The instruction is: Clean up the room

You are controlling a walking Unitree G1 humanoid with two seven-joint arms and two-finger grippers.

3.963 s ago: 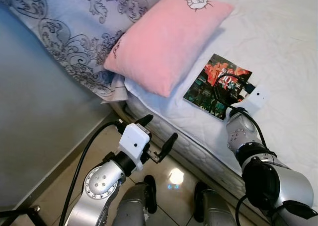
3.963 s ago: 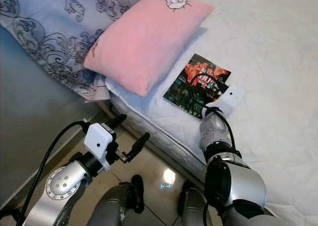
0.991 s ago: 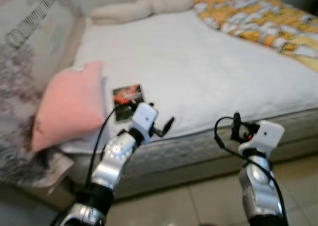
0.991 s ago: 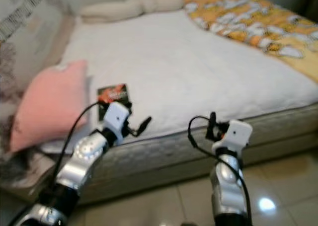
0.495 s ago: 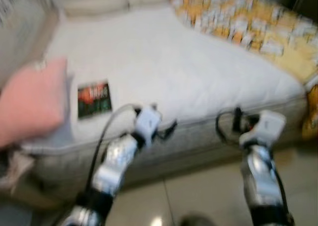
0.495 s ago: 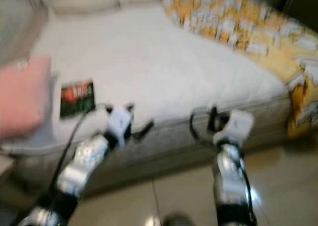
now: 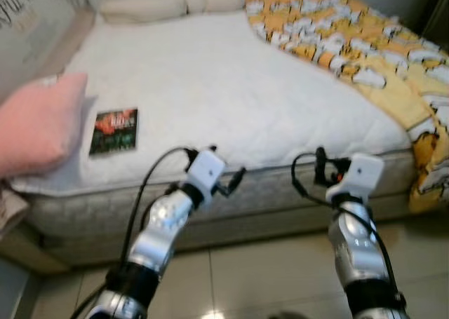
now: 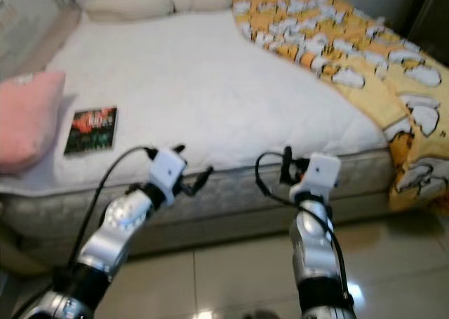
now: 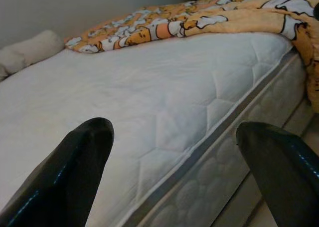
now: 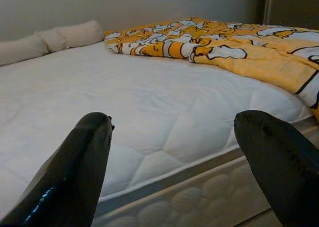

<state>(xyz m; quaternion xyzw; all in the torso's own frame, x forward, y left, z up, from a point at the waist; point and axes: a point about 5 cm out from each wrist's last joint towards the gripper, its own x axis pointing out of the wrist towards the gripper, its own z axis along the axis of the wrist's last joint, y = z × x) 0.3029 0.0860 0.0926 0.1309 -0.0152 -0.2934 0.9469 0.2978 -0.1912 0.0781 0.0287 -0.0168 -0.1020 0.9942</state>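
I hold both grippers, left (image 7: pixel 223 173) and right (image 7: pixel 330 170), spread empty; the soft blanket (image 7: pixel 365 59) I'd pinch at its edge.

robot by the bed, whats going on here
The robot stands at the side of a bed with a bare white mattress. Both arms are raised before it: the left gripper and right gripper are open and hold nothing, short of the mattress edge. A pink pillow and a book lie on the mattress to its left, and a yellow patterned blanket is bunched on the right, hanging over the corner. Nothing is being handled.
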